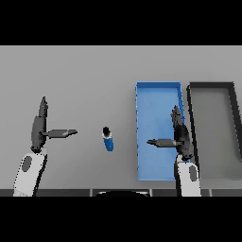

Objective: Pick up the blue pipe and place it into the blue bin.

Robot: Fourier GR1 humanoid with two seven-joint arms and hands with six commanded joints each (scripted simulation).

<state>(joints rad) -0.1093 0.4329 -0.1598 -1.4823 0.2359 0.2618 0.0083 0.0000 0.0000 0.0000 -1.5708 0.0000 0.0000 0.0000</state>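
My left hand [40, 126] sits at the left side of the table [94, 71], fingers straight and pointing away from me, thumb stretched out to the right toward the middle. It holds nothing and touches nothing.

To its right, apart from the thumb tip, the blue pipe [108, 140] lies on the bare table surface, a short blue piece with a dark end pointing away from me. It is outside the bin, in the gap between my left hand and the bin's left wall, and neither hand is on it.

Next comes the blue bin [156, 92], open and with nothing in it that I can see. My right hand [180, 134] hangs over the bin's right part, fingers straight, thumb out to the left, released and empty. Just beside the bin on the right stands a dark grey bin [210, 87].

So I judge the task not yet begun in any real sense: no grasp, no lift, no placing. All of it is left: reach the pipe, close on it, carry it over the bin's left wall and let go inside.
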